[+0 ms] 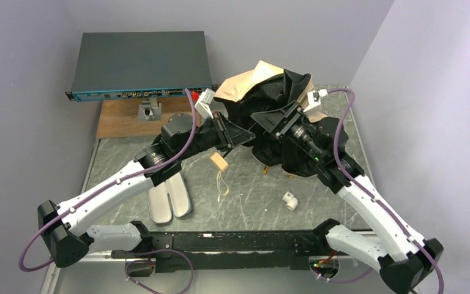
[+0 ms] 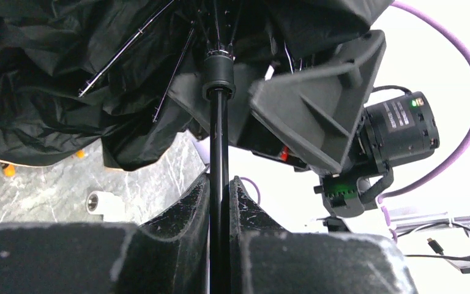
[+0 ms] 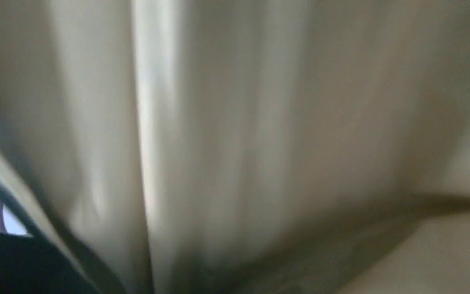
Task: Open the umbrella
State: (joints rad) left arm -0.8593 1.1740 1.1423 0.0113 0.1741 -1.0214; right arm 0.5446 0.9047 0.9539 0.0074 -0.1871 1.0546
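Observation:
The umbrella is held above the back middle of the table, its canopy partly spread, black underside toward me and cream-beige fabric at the far side. Its tan handle with loop hangs below my left gripper. In the left wrist view my left gripper is shut on the black shaft, just below the runner. My right gripper is under the canopy, its open fingers around the shaft by the runner. The right wrist view shows only blurred cream fabric.
Two lavender-grey case shells lie at the front left. A small white part lies front right. A network switch sits on a wooden board at the back left. Walls close in on both sides.

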